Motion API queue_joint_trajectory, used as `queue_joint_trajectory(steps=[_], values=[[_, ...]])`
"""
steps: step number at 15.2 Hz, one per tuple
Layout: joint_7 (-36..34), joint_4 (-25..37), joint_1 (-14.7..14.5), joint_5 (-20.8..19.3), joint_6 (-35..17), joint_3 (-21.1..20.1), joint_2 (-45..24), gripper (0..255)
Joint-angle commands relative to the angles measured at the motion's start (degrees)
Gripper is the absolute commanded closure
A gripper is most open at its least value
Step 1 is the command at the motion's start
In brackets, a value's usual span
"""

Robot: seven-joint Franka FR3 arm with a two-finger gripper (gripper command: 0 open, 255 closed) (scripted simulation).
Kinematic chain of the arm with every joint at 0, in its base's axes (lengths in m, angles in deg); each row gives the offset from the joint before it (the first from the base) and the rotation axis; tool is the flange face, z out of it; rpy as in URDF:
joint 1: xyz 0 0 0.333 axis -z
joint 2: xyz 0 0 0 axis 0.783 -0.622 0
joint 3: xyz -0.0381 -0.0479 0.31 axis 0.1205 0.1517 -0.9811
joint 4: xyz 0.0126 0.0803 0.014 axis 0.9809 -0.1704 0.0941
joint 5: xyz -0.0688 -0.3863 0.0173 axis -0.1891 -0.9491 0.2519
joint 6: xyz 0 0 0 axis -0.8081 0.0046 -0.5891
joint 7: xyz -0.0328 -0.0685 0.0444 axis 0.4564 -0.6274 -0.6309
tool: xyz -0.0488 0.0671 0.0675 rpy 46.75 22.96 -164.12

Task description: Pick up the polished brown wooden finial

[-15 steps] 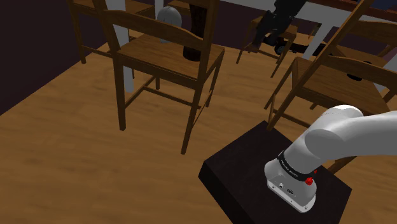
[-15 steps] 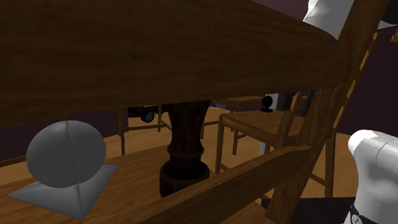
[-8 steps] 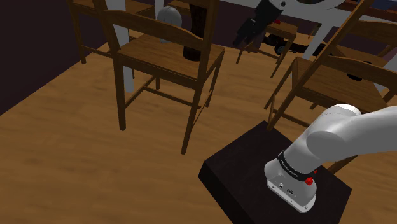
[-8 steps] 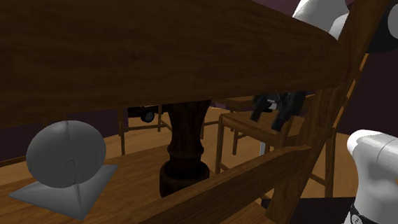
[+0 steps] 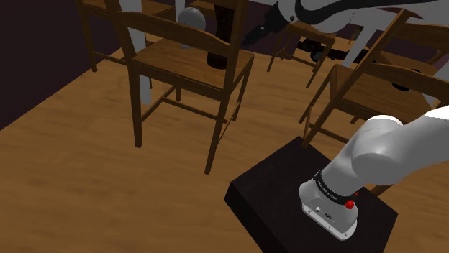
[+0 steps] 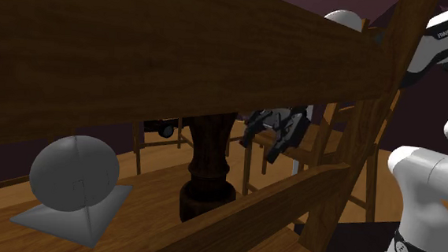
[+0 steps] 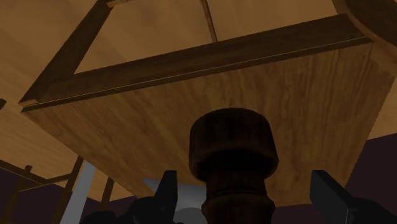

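- Currently the finial (image 5: pixel 218 54), dark brown and turned, is standing upright on the seat of a wooden chair (image 5: pixel 180 63), toward the seat's far edge in the shoulder view
- A grey ball (image 5: pixel 191 20) on a flat grey base is sitting on the same seat, to the finial's left in the shoulder view and apart from it
- The gripper (image 5: pixel 252 35) is hanging in the air near the finial, on its right in the shoulder view, and is not touching it
- The second exterior view is showing the gripper (image 6: pixel 277 140) to the right of the finial (image 6: pixel 210 164) with a gap between them; the ball (image 6: pixel 74 172) is sitting well to the left
- The wrist view is looking along the gripper at the finial (image 7: pixel 233 149), whose wide base is toward the top of the picture; the two fingers (image 7: pixel 169 188) are standing wide apart, one on either side of it, and clasping nothing
- The arm is reaching out from the black stand (image 5: pixel 266 198), which is resting on the wood floor (image 5: pixel 72 158)
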Motion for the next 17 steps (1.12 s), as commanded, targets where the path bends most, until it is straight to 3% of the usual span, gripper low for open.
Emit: queue_joint_trajectory(steps=[1, 5, 13, 15, 16, 17], values=[[5.33, 1.42, -3.58, 3.08, -6.07, 2.54, -3.91, 0], [18.97, 5.51, -14.02, 13.02, -15.33, 9.96, -10.97, 0], [26.99, 3.01, -20.26, 20.75, -21.29, 14.83, -13.72, 0], [26.98, 3.01, -20.28, 20.73, -21.29, 14.85, -13.71, 0], [26.9, 2.95, -20.2, 20.64, -21.27, 14.79, -13.62, 255], [26.89, 2.94, -20.2, 20.63, -21.27, 14.78, -13.62, 255]])
